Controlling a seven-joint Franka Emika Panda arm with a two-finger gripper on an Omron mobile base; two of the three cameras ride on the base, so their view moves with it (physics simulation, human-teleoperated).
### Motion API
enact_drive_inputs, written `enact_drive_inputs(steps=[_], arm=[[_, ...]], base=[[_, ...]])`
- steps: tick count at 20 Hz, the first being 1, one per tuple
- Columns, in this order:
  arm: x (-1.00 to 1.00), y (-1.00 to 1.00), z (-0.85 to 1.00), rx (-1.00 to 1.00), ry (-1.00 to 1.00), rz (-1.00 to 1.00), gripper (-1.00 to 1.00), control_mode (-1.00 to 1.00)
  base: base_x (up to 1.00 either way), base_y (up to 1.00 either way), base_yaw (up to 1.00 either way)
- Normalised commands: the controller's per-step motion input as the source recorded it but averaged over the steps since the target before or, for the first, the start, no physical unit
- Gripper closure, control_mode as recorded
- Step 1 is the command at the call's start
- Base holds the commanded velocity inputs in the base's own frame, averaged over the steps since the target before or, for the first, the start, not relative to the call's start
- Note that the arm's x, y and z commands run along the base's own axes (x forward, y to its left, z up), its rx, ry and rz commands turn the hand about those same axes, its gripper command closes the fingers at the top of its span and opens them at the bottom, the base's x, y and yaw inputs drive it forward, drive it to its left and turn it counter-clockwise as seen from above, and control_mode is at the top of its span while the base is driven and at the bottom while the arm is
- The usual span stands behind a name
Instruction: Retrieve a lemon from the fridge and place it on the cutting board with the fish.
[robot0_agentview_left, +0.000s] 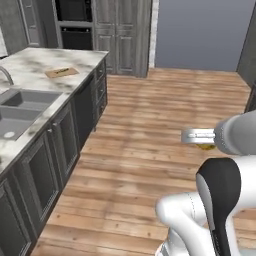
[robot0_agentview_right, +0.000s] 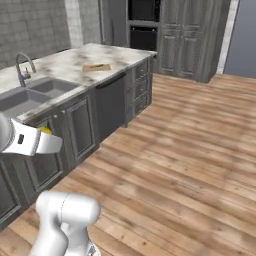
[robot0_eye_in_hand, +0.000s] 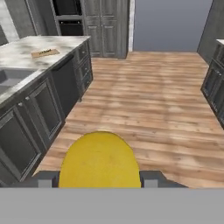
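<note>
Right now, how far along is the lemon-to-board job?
Done: the lemon is out of the fridge, clamped between the fingers. In hand: it is being carried above the wooden floor. Left: reach the cutting board on the counter, where the fish lies, and set it down.

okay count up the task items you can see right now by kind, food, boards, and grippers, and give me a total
Food: 2, the lemon held in the gripper, and the fish on the board.
Boards: 1, the cutting board on the counter.
Grippers: 1, the gripper, shut on the lemon.
Total: 4
</note>
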Motion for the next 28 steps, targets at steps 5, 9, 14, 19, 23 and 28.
enact_drive_inputs(steps=[5, 9, 14, 19, 23, 28], arm=[[0.0, 0.0, 0.0, 0.0, 0.0, 0.0, 1.0, 1.0], [0.0, 0.0, 0.0, 0.0, 0.0, 0.0, 1.0, 1.0], [0.0, 0.0, 0.0, 0.0, 0.0, 0.0, 1.0, 1.0], [0.0, 0.0, 0.0, 0.0, 0.0, 0.0, 1.0, 1.0], [0.0, 0.0, 0.0, 0.0, 0.0, 0.0, 1.0, 1.0], [0.0, 0.0, 0.0, 0.0, 0.0, 0.0, 1.0, 1.0]], base=[[1.0, -0.6, 0.24], [1.0, -0.67, 0.27], [1.0, -0.72, 0.25], [1.0, -0.71, 0.25], [1.0, -0.65, 0.32], [1.0, -0.54, 0.45]])
